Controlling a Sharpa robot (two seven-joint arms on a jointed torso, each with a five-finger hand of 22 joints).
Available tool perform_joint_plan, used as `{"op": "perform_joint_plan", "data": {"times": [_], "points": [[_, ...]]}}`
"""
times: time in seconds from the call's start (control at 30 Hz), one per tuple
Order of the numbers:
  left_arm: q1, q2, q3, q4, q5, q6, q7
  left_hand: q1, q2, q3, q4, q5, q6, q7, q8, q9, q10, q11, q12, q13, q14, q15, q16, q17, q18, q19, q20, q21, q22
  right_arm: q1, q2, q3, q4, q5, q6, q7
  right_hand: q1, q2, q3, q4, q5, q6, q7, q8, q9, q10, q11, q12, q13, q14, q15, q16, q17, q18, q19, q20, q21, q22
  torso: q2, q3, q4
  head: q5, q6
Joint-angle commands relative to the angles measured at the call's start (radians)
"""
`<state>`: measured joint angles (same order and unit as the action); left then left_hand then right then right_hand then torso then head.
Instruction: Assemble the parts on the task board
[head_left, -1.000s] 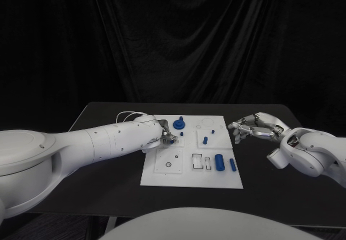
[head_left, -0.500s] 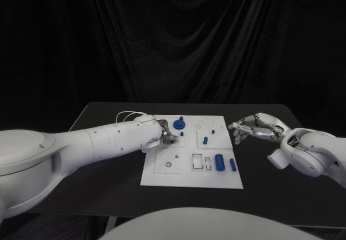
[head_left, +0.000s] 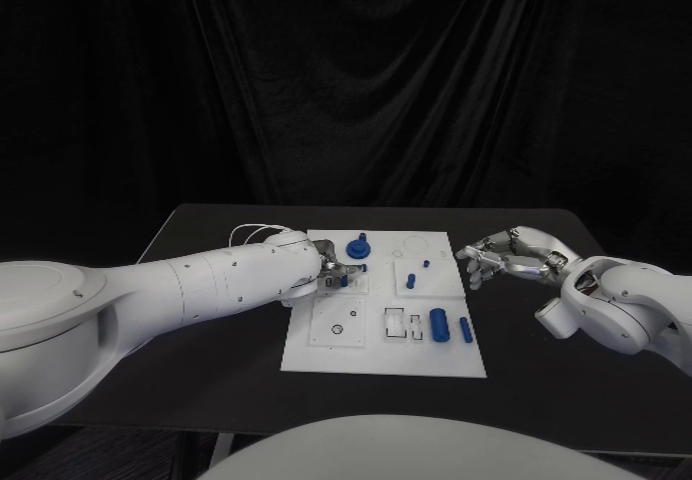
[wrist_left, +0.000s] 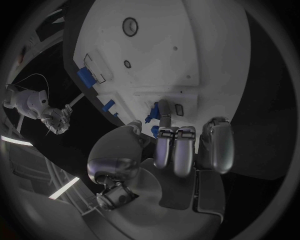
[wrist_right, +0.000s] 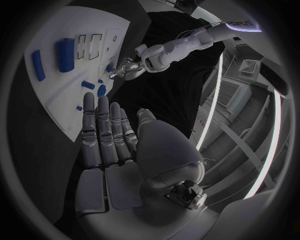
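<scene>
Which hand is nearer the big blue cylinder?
Right. The right hand hovers off the board's right edge; the left hand is over the board's far-left part, farther from the cylinder.

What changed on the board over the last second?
Nothing visibly changed. The left hand stays at the small blue part on the white board, the right hand stays open beside the board, and the blue cylinders lie where they were.

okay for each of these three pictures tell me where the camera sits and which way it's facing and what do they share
Head view: on the robot's head, looking down at the task board; both arms enter, left hand, right hand.
Left wrist view: behind the left hand, facing the board.
Right wrist view: behind the right hand, facing the board's edge.
Shared: all show the board and its blue parts.
</scene>
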<state>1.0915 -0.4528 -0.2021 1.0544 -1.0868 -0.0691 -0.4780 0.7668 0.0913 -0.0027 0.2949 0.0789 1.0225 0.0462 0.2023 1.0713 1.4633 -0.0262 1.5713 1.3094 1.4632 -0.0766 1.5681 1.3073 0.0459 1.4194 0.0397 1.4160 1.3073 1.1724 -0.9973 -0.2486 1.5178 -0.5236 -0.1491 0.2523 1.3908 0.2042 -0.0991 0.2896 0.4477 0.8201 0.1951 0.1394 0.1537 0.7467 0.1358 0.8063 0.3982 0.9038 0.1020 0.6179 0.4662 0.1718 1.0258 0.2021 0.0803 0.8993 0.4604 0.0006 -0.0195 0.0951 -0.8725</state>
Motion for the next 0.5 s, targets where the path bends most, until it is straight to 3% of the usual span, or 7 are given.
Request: {"op": "perform_joint_plan", "data": {"times": [0.03,0.13,0.27,0.37,0.5], "points": [[-0.016,-0.010,-0.009,0.008,0.009,-0.035,0.043,-0.016,0.038,-0.048,-0.001,-0.022,0.013,-0.007,0.015,0.037,0.107,-0.003,-0.001,0.261,0.108,-0.001,0.003,0.263,0.006,0.014,-0.003,0.012,0.116,-0.003,-0.002,0.001,0.000,-0.003,0.011,-0.014,0.001,0.005,-0.002,0.001,0.000,-0.005,0.004,0.000,-0.001,-0.002,0.008,-0.003,-0.002,-0.005,-0.001,0.005,-0.002,0.008,-0.002,0.004,-0.005,-0.001,0.000,0.0003,-0.0005,0.000,0.000],[-0.016,-0.017,-0.009,0.015,0.009,-0.061,0.061,-0.009,0.053,-0.070,-0.002,-0.020,0.012,-0.009,0.027,0.059,0.107,-0.006,-0.001,0.261,0.108,-0.003,0.003,0.263,0.004,0.018,-0.004,0.016,0.122,-0.003,-0.003,0.001,0.000,-0.003,0.011,-0.014,0.001,0.005,-0.002,0.001,0.000,-0.005,0.004,0.000,-0.001,-0.002,0.008,-0.003,-0.002,-0.005,-0.001,0.005,-0.002,0.008,-0.002,0.004,-0.005,-0.001,0.000,0.0003,-0.0005,0.000,0.000],[-0.016,-0.028,-0.009,0.027,0.009,-0.092,0.078,0.029,0.077,-0.102,-0.002,0.020,0.006,-0.013,0.049,0.102,0.107,-0.010,-0.001,0.261,0.108,-0.007,0.003,0.263,0.003,0.023,-0.008,0.019,0.128,-0.003,-0.003,0.001,0.000,-0.003,0.011,-0.015,0.001,0.005,-0.002,0.001,0.000,-0.005,0.004,0.000,-0.001,-0.002,0.008,-0.003,-0.002,-0.005,-0.001,0.005,-0.002,0.008,-0.002,0.004,-0.005,-0.001,0.000,0.0001,-0.0007,0.001,0.000],[-0.016,-0.035,-0.009,0.033,0.009,-0.107,0.087,0.076,0.096,-0.114,-0.001,0.089,0.000,-0.016,0.060,0.130,0.107,-0.012,-0.001,0.261,0.108,-0.009,0.003,0.263,0.003,0.024,-0.010,0.019,0.132,-0.003,-0.003,0.001,-0.001,-0.003,0.012,-0.015,0.001,0.005,-0.002,0.001,0.000,-0.005,0.004,0.000,-0.001,-0.002,0.008,-0.003,-0.002,-0.005,-0.001,0.005,-0.002,0.008,-0.002,0.004,-0.005,-0.001,0.000,0.0001,-0.0004,0.000,0.000],[-0.016,-0.043,-0.009,0.041,0.009,-0.126,0.097,0.124,0.118,-0.130,-0.003,0.149,-0.006,-0.019,0.070,0.156,0.107,-0.014,-0.001,0.261,0.108,-0.011,0.003,0.263,0.002,0.026,-0.012,0.018,0.136,-0.003,-0.003,0.001,-0.001,-0.003,0.013,-0.016,0.000,0.005,-0.003,0.002,0.000,-0.004,0.004,0.000,-0.001,-0.002,0.008,-0.003,-0.002,-0.005,-0.001,0.006,-0.002,0.008,-0.002,0.004,-0.005,-0.001,0.000,0.0002,0.0001,0.000,0.000]]}}
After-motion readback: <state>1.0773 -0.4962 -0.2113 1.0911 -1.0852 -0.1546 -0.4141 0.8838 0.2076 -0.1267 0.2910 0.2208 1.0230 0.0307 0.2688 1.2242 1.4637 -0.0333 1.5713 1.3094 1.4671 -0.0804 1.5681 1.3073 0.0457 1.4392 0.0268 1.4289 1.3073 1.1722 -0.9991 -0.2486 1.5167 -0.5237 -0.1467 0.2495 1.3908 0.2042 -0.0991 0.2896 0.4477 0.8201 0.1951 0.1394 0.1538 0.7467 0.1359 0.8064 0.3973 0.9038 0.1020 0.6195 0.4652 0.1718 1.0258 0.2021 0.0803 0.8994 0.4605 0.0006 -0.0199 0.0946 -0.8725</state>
